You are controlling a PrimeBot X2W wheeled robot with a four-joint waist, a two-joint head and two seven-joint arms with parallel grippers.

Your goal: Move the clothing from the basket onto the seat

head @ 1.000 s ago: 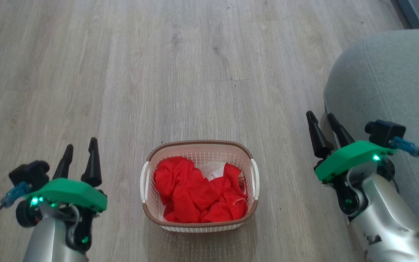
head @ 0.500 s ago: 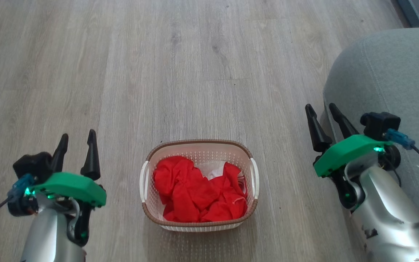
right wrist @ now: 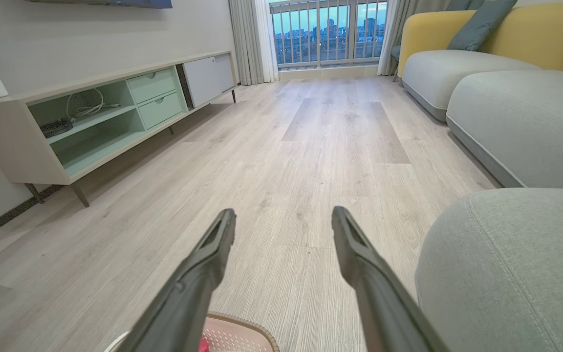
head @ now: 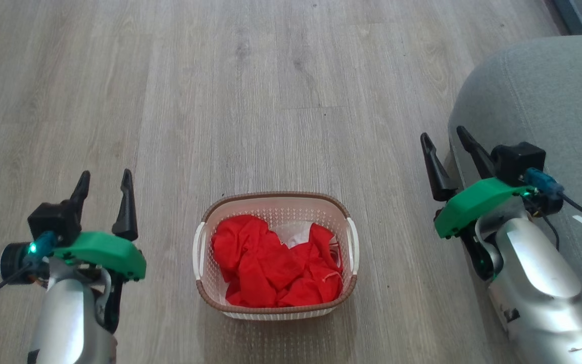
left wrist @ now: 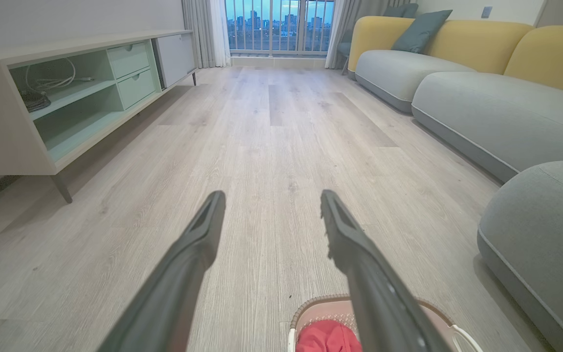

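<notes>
Both arms have moved up the frame since a second ago. The left gripper (head: 105, 174) at lower left and the right gripper (head: 442, 134) at right have their jaws spread wide, holding nothing. At lower centre, the rounded rectangular cream perforated plastic basket (head: 276, 195) holds crumpled bright red fabric clothing (head: 271, 263). At upper right sits the large grey-green upholstered seat (head: 548, 101).

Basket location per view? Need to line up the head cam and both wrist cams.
Head view: basket at lower centre, red clothing inside.
Left wrist view: basket at the bottom edge, right of centre, cut off by the frame.
Right wrist view: basket at the bottom edge, left of centre, rim and a bit of wall in frame.
Shared landmark: the grey-green seat, to the basket's right in every view.
</notes>
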